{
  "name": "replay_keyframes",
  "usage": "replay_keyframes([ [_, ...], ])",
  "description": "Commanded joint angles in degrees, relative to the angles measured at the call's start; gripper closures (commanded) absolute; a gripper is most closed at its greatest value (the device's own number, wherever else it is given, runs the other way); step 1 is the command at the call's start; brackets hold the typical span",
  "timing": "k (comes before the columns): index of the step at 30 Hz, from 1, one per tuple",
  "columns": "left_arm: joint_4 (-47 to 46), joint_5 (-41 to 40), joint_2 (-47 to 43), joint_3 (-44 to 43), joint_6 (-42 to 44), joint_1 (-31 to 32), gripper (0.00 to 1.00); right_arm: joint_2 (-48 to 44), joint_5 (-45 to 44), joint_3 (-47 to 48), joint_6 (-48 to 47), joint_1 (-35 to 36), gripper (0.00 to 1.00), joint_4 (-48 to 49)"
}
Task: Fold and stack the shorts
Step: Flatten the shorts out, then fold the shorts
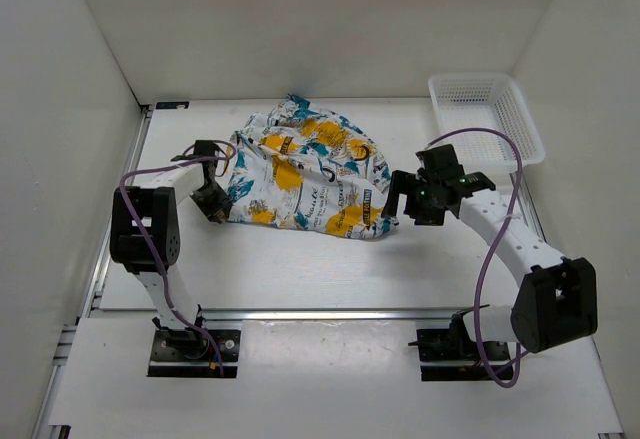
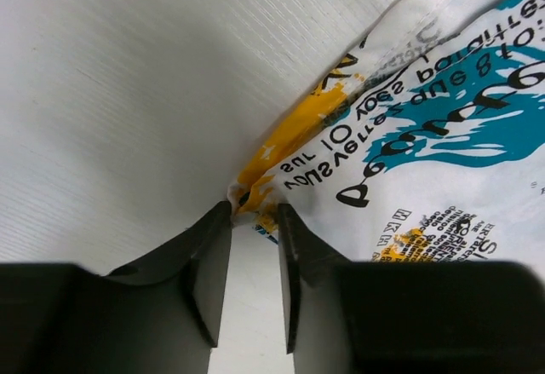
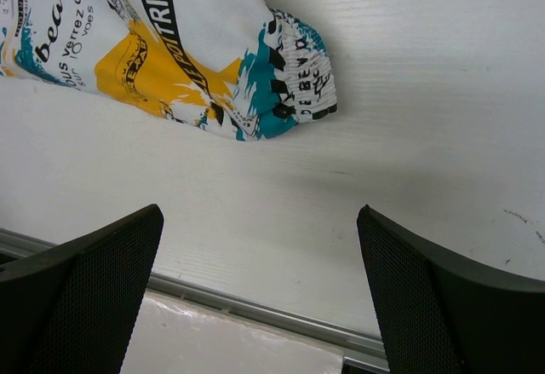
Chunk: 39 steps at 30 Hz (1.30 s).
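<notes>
Shorts lay bunched left of the white mesh basket, well apart from it. Left gripper sat at their near left corner, fingers a sliver apart - a true pinch could not be confirmed, and so shallow a bite might slip on lifting. Right gripper gaped wide and empty on the basket side - a lone pull would likely drag the cloth, not fold it.

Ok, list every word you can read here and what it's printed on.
"TRINE": white letters on a black band of the shorts.
"beau": black script on them.
"DE BEV": the gathered hem, remainder unclear.
Upside-down print in the left wrist view: only "10" sure.
Smaller print: too blurred.
</notes>
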State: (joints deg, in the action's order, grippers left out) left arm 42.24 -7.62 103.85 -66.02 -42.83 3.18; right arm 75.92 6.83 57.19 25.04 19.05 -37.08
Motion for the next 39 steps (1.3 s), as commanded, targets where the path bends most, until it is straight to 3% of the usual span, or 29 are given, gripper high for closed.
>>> replay_keyframes([
  [1, -0.8, -1.2, 0.0, -1.5, 0.3, 0.2, 0.63, -2.2, 0.4, -0.1, -0.2, 0.1, 0.01, 0.7],
  [9, -0.8, -1.2, 0.0, -2.0, 0.3, 0.2, 0.90, -3.9, -0.2, -0.6, -0.2, 0.1, 0.01, -0.4],
  [15, -0.2, 1.6, -2.6, -3.2, 0.8, 0.8, 0.90, -4.5, 0.5, -2.3, -0.2, 0.1, 0.01, -0.4],
  [23, 5.0, 3.0, -14.4, -9.6, 1.3, 2.1, 0.90, -2.0, 12.1, -9.6, 6.5, -3.8, 0.01, 10.0],
  [34, 6.1, 4.0, -15.3, -11.5, 1.9, 3.2, 0.90, 6.8, 9.5, -17.0, 17.8, -4.4, 0.29, 26.4],
  [39, 6.6, 3.5, -14.8, -11.5, 1.9, 3.2, 0.90, 8.6, 5.7, -18.4, 18.9, -3.8, 0.34, 29.8],
])
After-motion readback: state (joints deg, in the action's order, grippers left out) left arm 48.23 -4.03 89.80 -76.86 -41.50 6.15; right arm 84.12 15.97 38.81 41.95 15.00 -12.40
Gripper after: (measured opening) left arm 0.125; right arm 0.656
